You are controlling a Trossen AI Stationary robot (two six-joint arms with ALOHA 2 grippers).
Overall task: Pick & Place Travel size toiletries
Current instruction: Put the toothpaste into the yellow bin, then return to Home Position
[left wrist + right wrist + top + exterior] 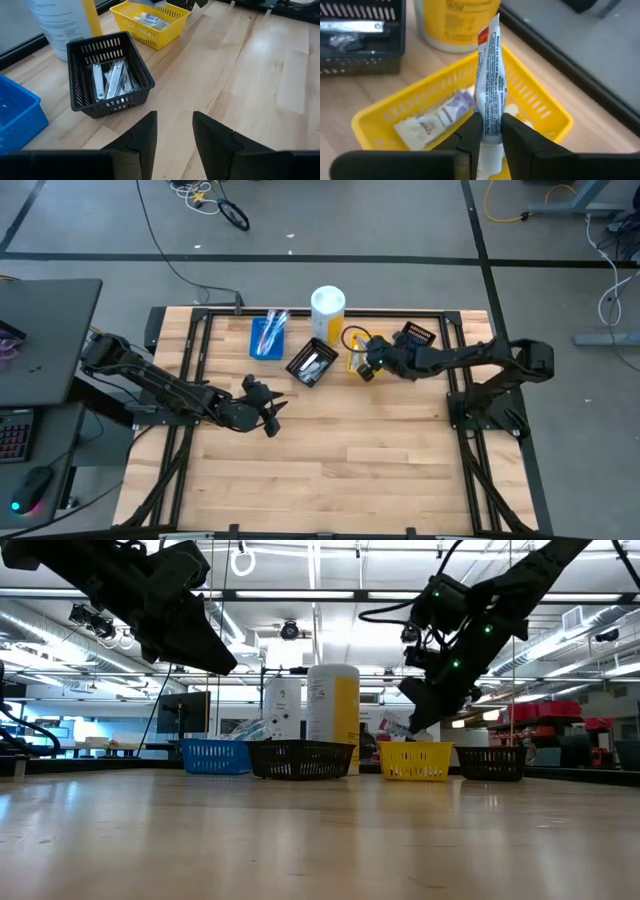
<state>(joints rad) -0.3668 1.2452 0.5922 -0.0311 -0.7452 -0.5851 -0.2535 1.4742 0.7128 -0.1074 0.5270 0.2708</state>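
My right gripper [490,131] is shut on a small white tube [489,75] with a red mark and fine print. It hangs above the yellow bin [540,100], where other pale tubes [437,120] lie. In the high view this gripper [366,366] is over the yellow bin [355,348] at the table's far side. My left gripper [172,137] stands open and bare above the bare wood, left of centre [270,416]. It faces the black bin [80,55], which has flat silver items [107,82] in it. My right gripper pinches the white tube between its two fingers, on the lower part [490,122] just above the cap end [487,157]. The tube's long body runs on past the fingertips, its flat end [491,25] farthest from them. It is lifted clear above the yellow bin.
A blue bin [268,336] with toothbrushes, the black bin [312,364], a tall white-and-yellow cylinder [328,308] and a second black bin [418,335] stand along the far side. Bare wood fills the near half [330,470].
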